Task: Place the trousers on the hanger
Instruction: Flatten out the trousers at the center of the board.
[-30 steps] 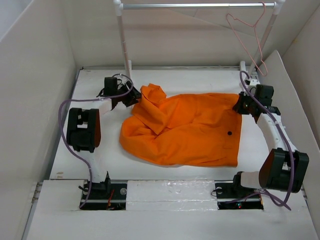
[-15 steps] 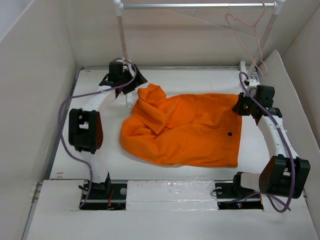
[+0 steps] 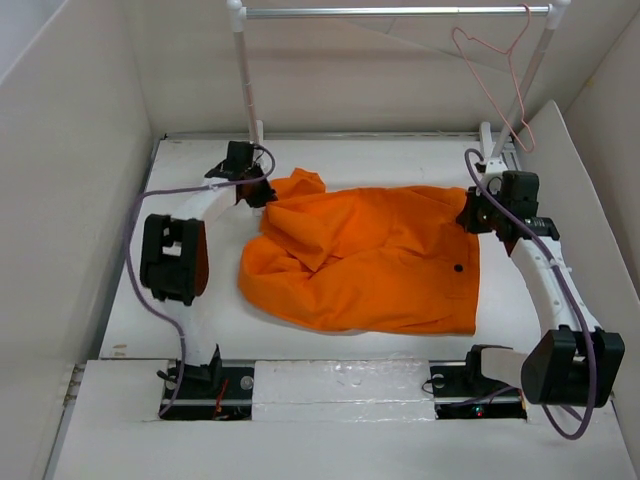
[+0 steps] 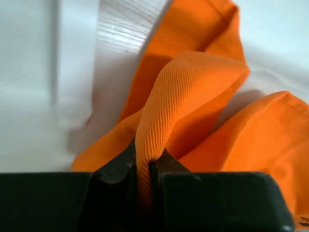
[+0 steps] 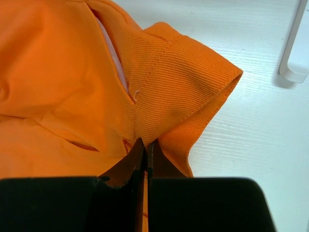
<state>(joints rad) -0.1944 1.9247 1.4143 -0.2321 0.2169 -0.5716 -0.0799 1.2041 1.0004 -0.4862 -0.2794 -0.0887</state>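
Presently: crumpled orange twill trousers [image 3: 370,260], flat on white table [image 3: 200,310]; left gripper [image 3: 262,192] clamped on a raised fold at their far-left end, right gripper [image 3: 472,215] clamped on the far-right waistband corner. Thin pale pink wire hanger [image 3: 512,80] hangs from silver rail [image 3: 400,12], far right.

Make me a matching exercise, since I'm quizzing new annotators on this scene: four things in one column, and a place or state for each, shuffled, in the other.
Things
1. trousers
2. hanger
3. left gripper
4. right gripper

Place or state
A. hooked on the rail, far right
B. shut on the trousers' far right corner
C. orange, lying rumpled on the table
D. shut on a fold at the trousers' far left end

Pairs: 1-C, 2-A, 3-D, 4-B
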